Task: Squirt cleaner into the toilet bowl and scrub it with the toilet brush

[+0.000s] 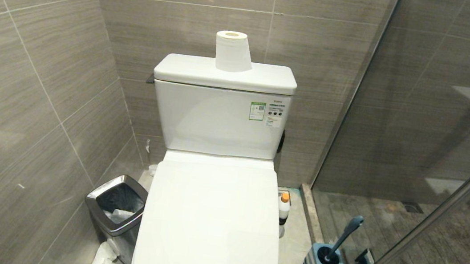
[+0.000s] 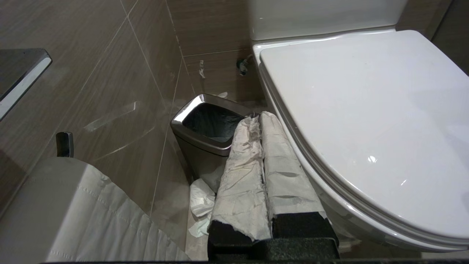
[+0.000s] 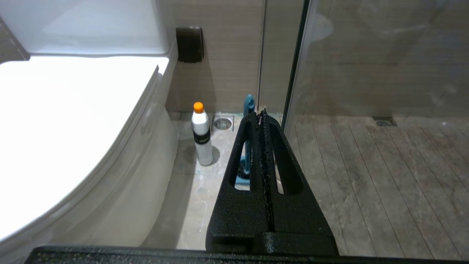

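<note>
White glossy ceramic and plastic fill the middle of the scene: the toilet bowl (image 1: 210, 227) has its smooth, rounded lid down, with the boxy cistern (image 1: 219, 112) behind it against the far wall and a roll of toilet paper (image 1: 232, 51) standing on the cistern top. The cleaner (image 1: 283, 207), a small white bottle with an orange cap and a dark band, stands upright on the pale stone floor just right of the bowl. Further right and nearer, by the glass shower partition (image 1: 419, 127), the toilet brush (image 1: 340, 241) leans in its square blue-and-grey base (image 1: 326, 262), its slim blue-grey shaft tilted to the right with a curved tip. A square steel bin (image 1: 117, 212) with a dark liner sits left of the bowl, crumpled paper on the floor beside it. Walls are grey streaked tile. Neither arm shows in the head view. The left end effector (image 2: 261, 119), its fingers wrapped in white paper-like padding, is clenched on nothing, between the bin and the bowl's left side. The right end effector (image 3: 262, 115), black and rough-textured, is likewise clenched and empty, with the brush beyond its tips and the cleaner to the left of it, both well apart from it.
</note>
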Controlling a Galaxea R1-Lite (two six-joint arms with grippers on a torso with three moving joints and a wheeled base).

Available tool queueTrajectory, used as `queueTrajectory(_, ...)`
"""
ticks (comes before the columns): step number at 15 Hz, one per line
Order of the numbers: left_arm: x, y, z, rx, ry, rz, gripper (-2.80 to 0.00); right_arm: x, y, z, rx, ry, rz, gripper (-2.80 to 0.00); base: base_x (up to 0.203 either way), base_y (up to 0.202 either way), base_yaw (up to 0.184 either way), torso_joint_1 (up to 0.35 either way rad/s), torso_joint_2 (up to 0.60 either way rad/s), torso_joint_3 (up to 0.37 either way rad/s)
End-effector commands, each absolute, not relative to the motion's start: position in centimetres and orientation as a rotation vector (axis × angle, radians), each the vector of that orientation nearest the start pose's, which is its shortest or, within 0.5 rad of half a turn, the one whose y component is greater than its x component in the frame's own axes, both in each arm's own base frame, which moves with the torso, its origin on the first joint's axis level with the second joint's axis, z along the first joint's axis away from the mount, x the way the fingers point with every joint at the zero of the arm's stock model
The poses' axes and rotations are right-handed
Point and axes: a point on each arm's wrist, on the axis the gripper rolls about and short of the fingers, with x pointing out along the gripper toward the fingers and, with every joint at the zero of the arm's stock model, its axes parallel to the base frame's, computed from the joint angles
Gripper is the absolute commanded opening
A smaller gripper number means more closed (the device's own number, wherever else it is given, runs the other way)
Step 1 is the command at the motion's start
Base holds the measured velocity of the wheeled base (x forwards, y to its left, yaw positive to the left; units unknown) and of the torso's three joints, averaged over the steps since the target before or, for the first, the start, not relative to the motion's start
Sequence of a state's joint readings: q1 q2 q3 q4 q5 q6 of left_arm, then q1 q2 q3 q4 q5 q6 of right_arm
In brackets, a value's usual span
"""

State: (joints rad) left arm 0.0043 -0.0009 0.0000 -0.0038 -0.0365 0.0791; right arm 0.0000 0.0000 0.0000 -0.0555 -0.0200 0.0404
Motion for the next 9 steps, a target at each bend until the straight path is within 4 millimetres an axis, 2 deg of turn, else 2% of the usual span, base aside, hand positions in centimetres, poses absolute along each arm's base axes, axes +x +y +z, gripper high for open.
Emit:
queueTrajectory(1,-2.27,-0.09,7.54,0.08,-0.003,-0.032,-2.8,-2.11,-0.04,7.51,0.042,-0.039,-0.019,-2.8,0.0,0.0,0.0,0.0,0.0,0.0)
queueTrajectory(6,-2.27,-0.1,7.52,0.115,-0.002,-0.037,-2.8,-2.1,-0.02,7.43,-0.075,-0.031,-0.008,-2.8,0.0,0.0,0.0,0.0,0.0,0.0)
queueTrajectory(9,-2.27,-0.09,7.54,0.095,-0.003,-0.032,-2.8,-2.11,0.03,7.47,-0.085,-0.035,0.011,-2.8,0.0,0.0,0.0,0.0,0.0,0.0)
